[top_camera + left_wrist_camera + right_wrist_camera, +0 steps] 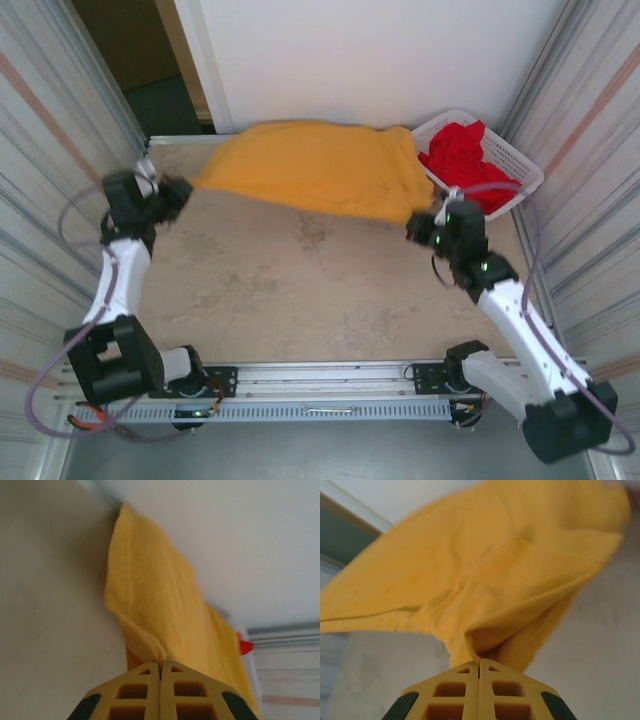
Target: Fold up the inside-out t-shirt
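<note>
- Your left gripper [178, 192] is clamped tight on a pinch of the yellow t-shirt [310, 165], at about 10 o'clock on the table [300, 290]. In its wrist view the cloth bunches right at the closed tips.
- Your right gripper [420, 228] is closed the same way on the opposite end, at about 2 o'clock, with a fold of fabric gathered into its tips.
- The t-shirt spans between the two grips across the far side, from 10 through 12 to 2 o'clock, with its far edge close to the back wall [380, 60].
- The step in hand looks like spreading the shirt flat before the first fold. Move both arms together and at one height, so the cloth is not tugged out of either pinch.
- Bring it toward 6 o'clock, over the bare middle, and lay the far edge down first. The near edge sags a little between the grips, so slightly more tension would likely smooth it.
- No print shows on the upper side, so I cannot tell which face is up.
- Watch 2 o'clock: the white basket [530, 172] with the red garment [462, 155] sits just beside the shirt's right end and your right wrist. An outward swing could snag its rim.
- The table top is mottled, scuffed beige.
- Ribbed side walls [55, 110] close in at 9 and 3 o'clock, a dark doorway [130, 50] opens at 11, and a rail [320, 382] carries the arm bases at 6.
</note>
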You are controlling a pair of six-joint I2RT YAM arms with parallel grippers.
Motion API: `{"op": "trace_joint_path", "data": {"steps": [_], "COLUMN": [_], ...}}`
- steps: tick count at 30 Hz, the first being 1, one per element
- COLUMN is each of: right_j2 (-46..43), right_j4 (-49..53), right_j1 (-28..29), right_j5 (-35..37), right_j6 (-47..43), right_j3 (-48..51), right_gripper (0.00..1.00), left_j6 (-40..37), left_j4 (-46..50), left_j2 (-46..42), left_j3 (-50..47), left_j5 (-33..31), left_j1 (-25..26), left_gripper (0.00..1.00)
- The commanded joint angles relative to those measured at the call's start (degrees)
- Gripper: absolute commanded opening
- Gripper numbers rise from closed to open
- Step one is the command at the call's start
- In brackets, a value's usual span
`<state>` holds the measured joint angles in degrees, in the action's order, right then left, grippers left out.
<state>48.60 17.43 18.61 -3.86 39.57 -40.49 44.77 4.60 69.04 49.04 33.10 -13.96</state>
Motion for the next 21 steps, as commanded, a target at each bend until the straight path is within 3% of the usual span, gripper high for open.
{"op": "trace_joint_path", "data": {"steps": [1, 5, 11, 15, 21], "right_j2": [-11.0, -20.5, -30.3, -33.6, -33.4], "right_j4": [5.2, 14.7, 26.3, 30.7, 30.8], "right_j1": [3.7, 8.4, 13.3, 14.0, 14.0], "right_j5": [6.5, 10.9, 15.5, 16.3, 16.7], "right_j6": [7.1, 13.8, 19.5, 21.2, 20.2], "right_j3": [7.9, 16.1, 19.1, 18.9, 16.7], "right_gripper": [0.0, 0.0, 0.0, 0.0, 0.0], "left_j6": [-2.6, -2.4, 0.5, 1.5, 0.9], "left_j4": [0.9, 4.9, 12.0, 18.0, 17.9], "left_j2": [-9.0, -13.8, -23.5, -30.1, -29.5], "left_j3": [-11.0, -20.8, -27.2, -28.4, -28.2], "left_j5": [-3.6, -8.7, -14.4, -17.4, -15.5], "left_j1": [-0.5, -0.6, -0.6, -0.5, -0.5], "left_gripper": [0.0, 0.0, 0.0, 0.0, 0.0]}}
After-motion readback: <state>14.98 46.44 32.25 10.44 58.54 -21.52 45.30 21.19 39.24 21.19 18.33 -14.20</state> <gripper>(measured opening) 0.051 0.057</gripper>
